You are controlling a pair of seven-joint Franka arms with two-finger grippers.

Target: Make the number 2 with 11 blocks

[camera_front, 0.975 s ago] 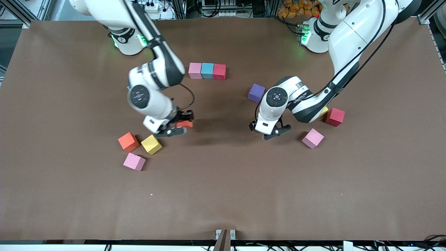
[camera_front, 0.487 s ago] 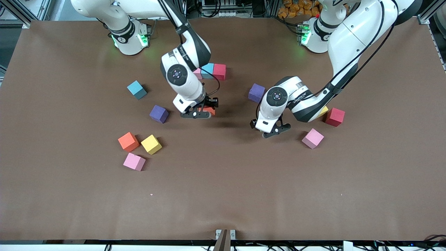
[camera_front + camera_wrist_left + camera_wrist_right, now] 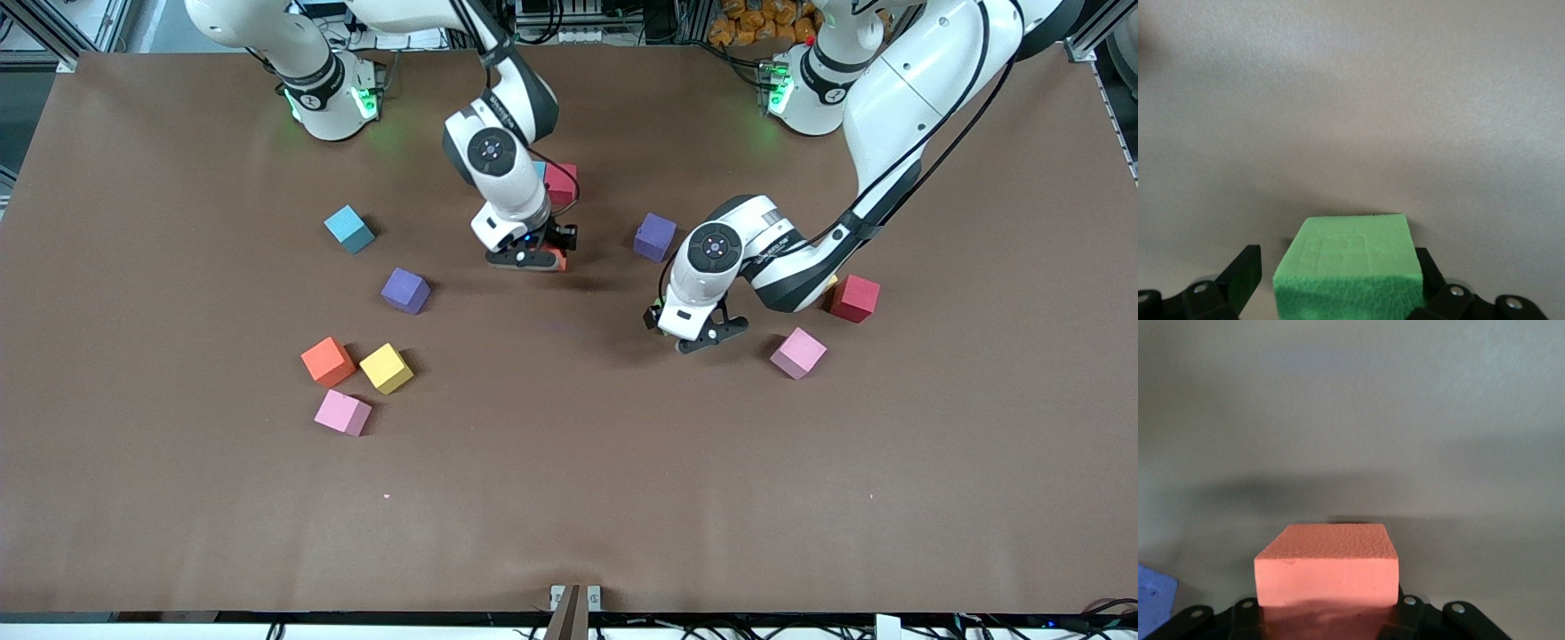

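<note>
No legible text, label, brand, number or sign appears in any view. The left arm [image 3: 782,258] carries a short line of dark print along its white forearm casing, too small to read. The blocks, among them the green block [image 3: 1348,267] and the orange block [image 3: 1327,570] seen from the wrists, show plain unmarked faces. The brown surface [image 3: 569,498] bears no markings.
</note>
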